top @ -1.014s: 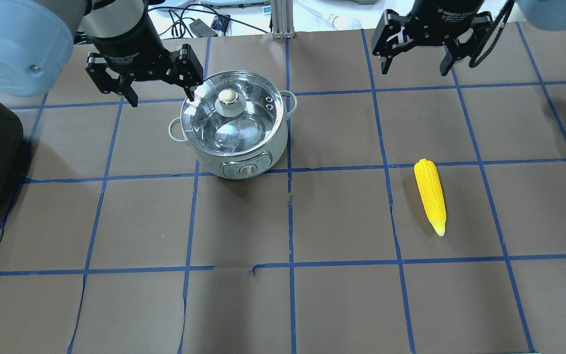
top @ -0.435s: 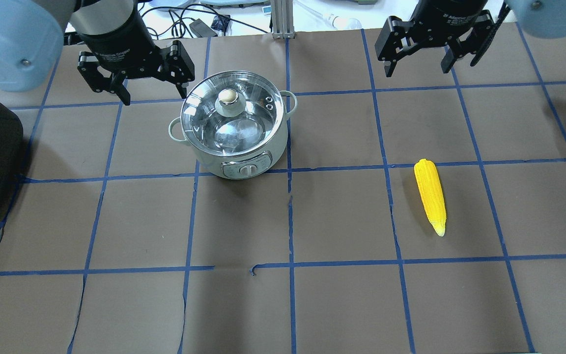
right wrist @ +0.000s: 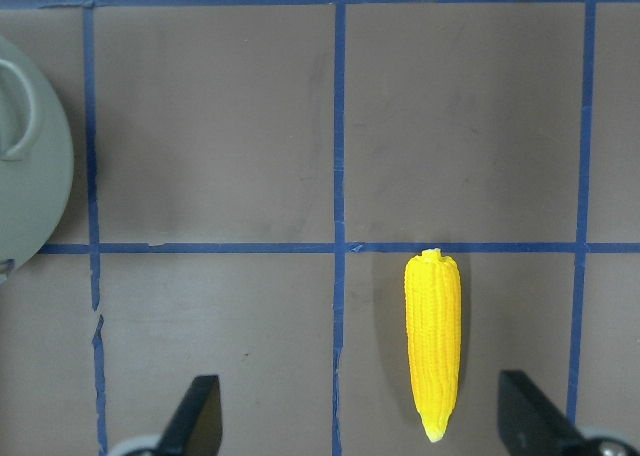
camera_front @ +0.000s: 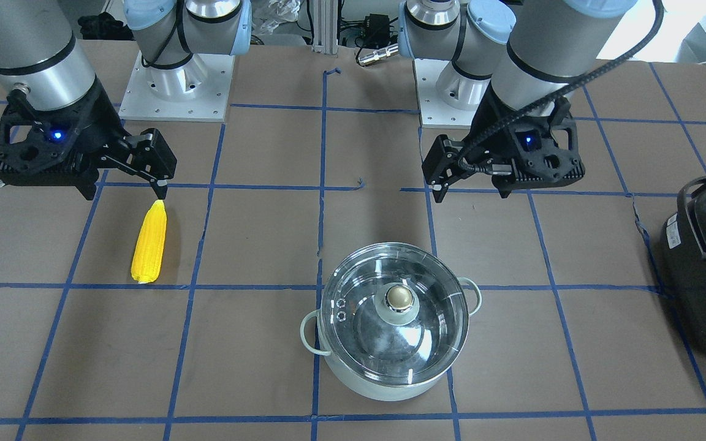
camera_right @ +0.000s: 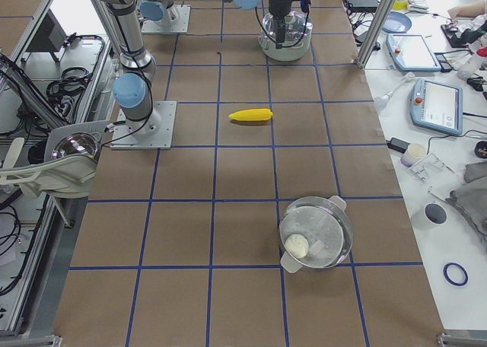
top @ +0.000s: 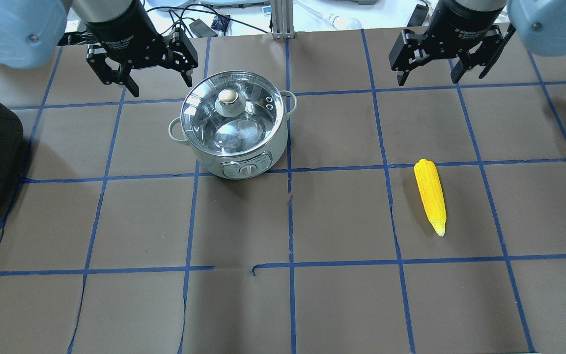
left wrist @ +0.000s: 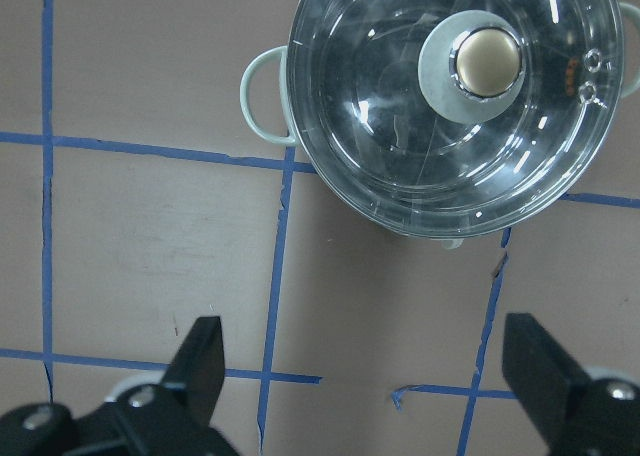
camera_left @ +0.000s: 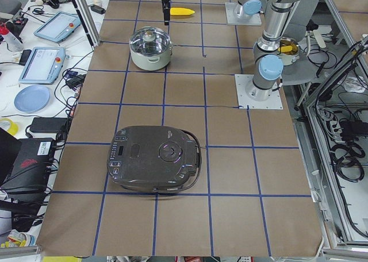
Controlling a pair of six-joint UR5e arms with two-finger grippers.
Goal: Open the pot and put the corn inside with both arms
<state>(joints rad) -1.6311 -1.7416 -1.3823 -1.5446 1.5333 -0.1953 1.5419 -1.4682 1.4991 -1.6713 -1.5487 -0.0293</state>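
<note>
Mint-white pot (top: 277, 143), glass lid (top: 243, 129) on, stands on the counter (top: 342, 216) toward the robot's left. The yellow corn (top: 430, 194) lies well apart. The left pincer (top: 160, 86) near the pot and the right pincer (top: 428, 80) gape wide, empty.

Held the left gripper (top: 161, 87) aloft on a near-vertical wrist, jaws spread wide and empty, fingers (top: 130, 86) pointing down. Carried it on the left arm (camera_front: 531, 67), its silver-grey forearm slanting down from the base. Held the right gripper (top: 429, 82) likewise: raised, facing downward, jaws fully parted, gripping nothing. Reached out with the right arm (camera_front: 34, 61) at about the same height, well apart from the other. Showed a blue light (camera_front: 51, 135) on each black gripper body. Showed both pairs of fingertips (left wrist: 200, 361) far apart at the lower edge of the wrist views.
</note>
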